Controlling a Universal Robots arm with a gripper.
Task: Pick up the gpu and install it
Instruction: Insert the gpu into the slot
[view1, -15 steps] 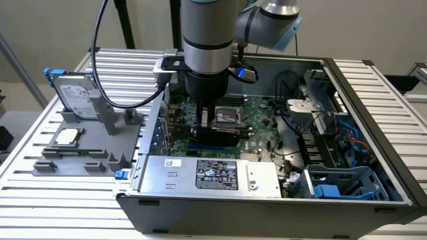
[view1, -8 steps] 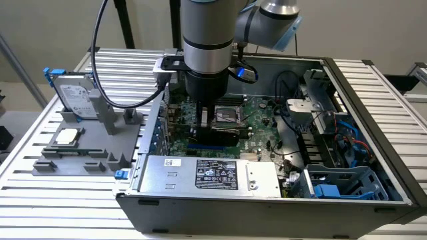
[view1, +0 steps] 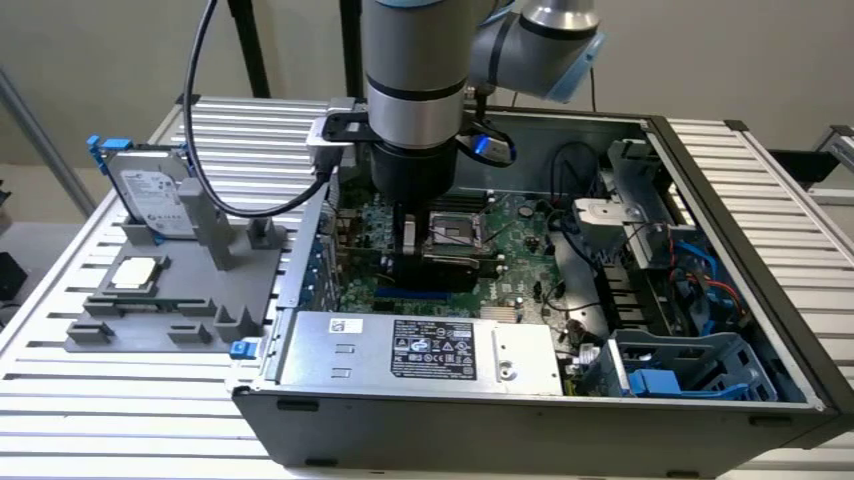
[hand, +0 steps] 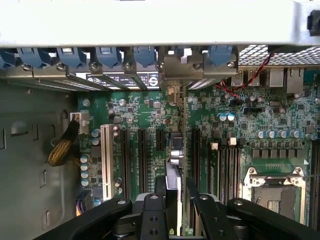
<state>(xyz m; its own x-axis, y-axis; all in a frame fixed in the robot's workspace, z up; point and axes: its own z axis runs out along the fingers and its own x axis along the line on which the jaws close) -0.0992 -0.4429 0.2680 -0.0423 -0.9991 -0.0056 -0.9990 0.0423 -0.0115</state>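
The gripper (view1: 412, 240) (hand: 176, 191) is reaching down into the open computer case (view1: 561, 437), its two black fingers (hand: 192, 190) pressing from either side and clamping on the gpu (view1: 435, 273) (hand: 173, 175); the gpu is standing on edge over the green motherboard (view1: 514, 285) (hand: 150, 107), and in the wrist view it is showing as a narrow strip running from between the fingers toward the row of blue slot latches (hand: 108, 56) and metal slot covers; its bracket end is lying close to that row, while dark expansion slots (hand: 142, 160) are running alongside it and a long pale slot (hand: 107, 160) is lying farther off; whether the card is sitting fully in its slot, I cannot tell; the CPU socket (hand: 275, 192) with its metal frame is lying apart from the card, beside the memory slots (hand: 229, 170); in the exterior view the arm (view1: 416, 110) is coming down over the case, and the silver power supply (view1: 347, 350) with its printed label is lying at the case's near side; a blue-grey drive cage (view1: 694, 360) is sitting toward the exterior view's right; outside the case, toward the exterior view's left, a grey tray (view1: 240, 290) is holding the hard drive (view1: 156, 203) upright and the small square CPU chip (view1: 135, 272) flat.
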